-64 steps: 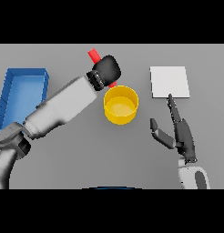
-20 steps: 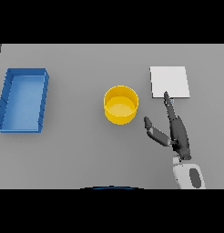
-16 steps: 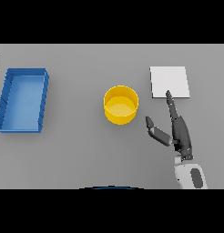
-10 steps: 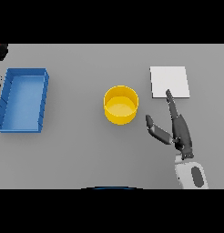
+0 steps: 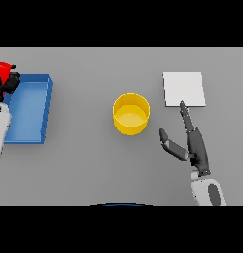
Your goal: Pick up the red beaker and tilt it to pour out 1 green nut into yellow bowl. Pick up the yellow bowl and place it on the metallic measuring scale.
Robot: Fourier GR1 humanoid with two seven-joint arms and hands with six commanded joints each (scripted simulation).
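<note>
The yellow bowl (image 5: 131, 113) stands at the middle of the grey table. The metallic measuring scale (image 5: 183, 88) is a flat pale square to its right, farther back. My right hand (image 5: 195, 146) is open between them, nearer the front, with straight fingers pointing toward the scale and its thumb spread toward the bowl; it touches neither. At the far left edge my left hand (image 5: 5, 85) is shut on the red beaker (image 5: 4, 68), held over the left end of the blue tray. No green nut shows.
A blue tray (image 5: 28, 108) with low walls lies at the left side of the table. Bare grey table surface (image 5: 89, 163) stretches in front of the bowl and between the bowl and the tray.
The left hand with the red beaker has come back into view at the far left edge, above the blue tray. The right hand, bowl and scale have stayed in place.
</note>
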